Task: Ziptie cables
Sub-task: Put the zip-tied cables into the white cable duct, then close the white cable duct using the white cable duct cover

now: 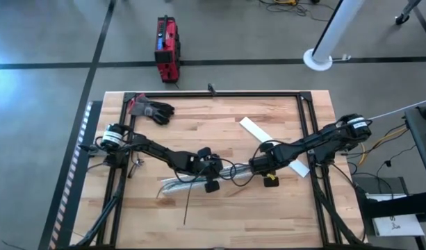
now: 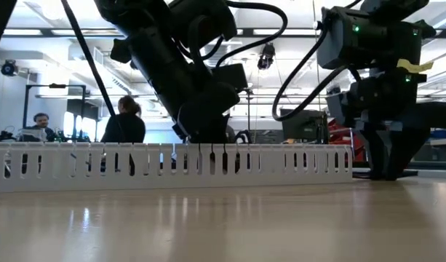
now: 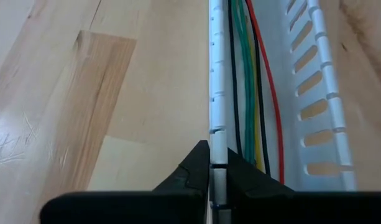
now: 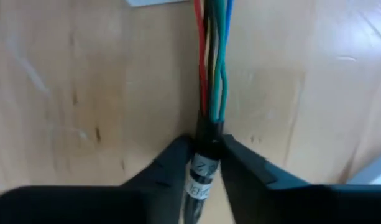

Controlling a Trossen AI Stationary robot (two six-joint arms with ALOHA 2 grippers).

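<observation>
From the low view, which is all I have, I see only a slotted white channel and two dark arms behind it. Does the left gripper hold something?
Observer: Yes. The left gripper has its jaws shut on one side wall of the white channel.
Operator: Are the cables inside the channel?
Observer: Yes. The cables run along inside it: black, green, yellow and red.
Operator: And the right gripper?
Observer: The right gripper has its jaws shut on the dark, labelled end of the cables, outside the channel.
</observation>
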